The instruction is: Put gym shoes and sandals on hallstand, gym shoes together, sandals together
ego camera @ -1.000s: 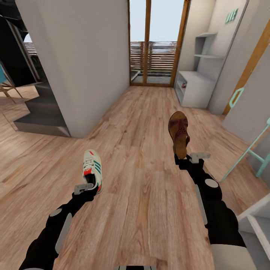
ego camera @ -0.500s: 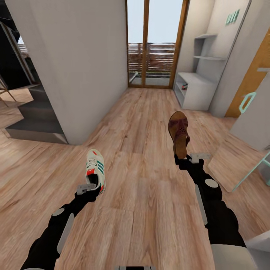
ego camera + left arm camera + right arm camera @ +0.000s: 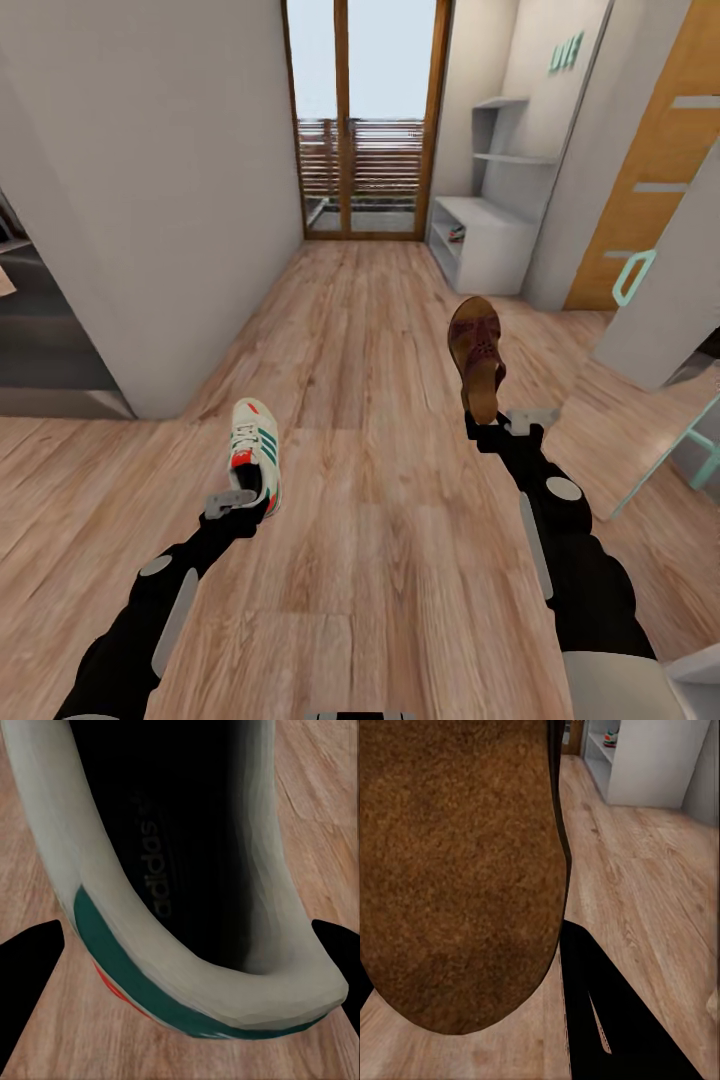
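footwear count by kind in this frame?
Gym shoes: 1, white with green stripes, held by the left gripper.
Sandals: 1, brown, held by the right gripper.
Unclear: 1, a small item on the hallstand lower shelf, too small to identify.
Total: 2 sure, 1 unclear.

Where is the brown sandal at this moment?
In the head view, the brown sandal is held in the right gripper, above the corridor floor, toe pointing toward the hallstand.
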You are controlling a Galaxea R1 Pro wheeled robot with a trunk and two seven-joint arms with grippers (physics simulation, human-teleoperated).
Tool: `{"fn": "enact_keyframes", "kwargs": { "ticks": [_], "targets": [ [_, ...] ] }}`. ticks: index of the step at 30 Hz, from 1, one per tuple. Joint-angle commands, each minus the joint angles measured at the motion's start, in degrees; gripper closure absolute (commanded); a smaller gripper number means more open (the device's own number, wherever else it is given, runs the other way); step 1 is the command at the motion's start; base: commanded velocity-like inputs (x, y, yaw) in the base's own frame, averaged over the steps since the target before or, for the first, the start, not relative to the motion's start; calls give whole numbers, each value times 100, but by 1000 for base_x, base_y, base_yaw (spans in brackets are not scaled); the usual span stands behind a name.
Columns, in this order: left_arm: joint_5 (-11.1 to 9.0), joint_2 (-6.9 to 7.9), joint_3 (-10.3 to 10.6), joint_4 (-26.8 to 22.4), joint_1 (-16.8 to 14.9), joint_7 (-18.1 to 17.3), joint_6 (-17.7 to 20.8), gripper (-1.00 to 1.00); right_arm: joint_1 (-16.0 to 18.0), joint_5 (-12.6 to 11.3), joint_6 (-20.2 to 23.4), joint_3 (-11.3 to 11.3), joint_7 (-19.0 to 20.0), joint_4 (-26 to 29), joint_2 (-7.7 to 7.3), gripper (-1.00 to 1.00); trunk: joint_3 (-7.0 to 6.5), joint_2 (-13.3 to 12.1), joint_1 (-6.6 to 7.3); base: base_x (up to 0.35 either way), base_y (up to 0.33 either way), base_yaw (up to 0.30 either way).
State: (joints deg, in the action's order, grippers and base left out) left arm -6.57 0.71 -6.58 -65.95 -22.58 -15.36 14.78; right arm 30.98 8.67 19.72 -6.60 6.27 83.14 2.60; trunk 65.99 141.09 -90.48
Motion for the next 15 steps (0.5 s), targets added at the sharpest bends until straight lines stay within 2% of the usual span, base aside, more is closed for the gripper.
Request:
{"fn": "enact_keyframes", "kwargs": {
  "ticks": [1, 15],
  "targets": [
    [-64, 0, -9, -7, -1, -20, 51, 100, 5, 38, 35, -17, 55, 10, 7, 100, 1, 2, -2, 316, 154, -175],
    [-64, 0, -9, -9, -1, -20, 51, 100, 5, 38, 35, -17, 51, 10, 9, 100, -6, 2, -2, 321, 126, -22]
  ]
}}
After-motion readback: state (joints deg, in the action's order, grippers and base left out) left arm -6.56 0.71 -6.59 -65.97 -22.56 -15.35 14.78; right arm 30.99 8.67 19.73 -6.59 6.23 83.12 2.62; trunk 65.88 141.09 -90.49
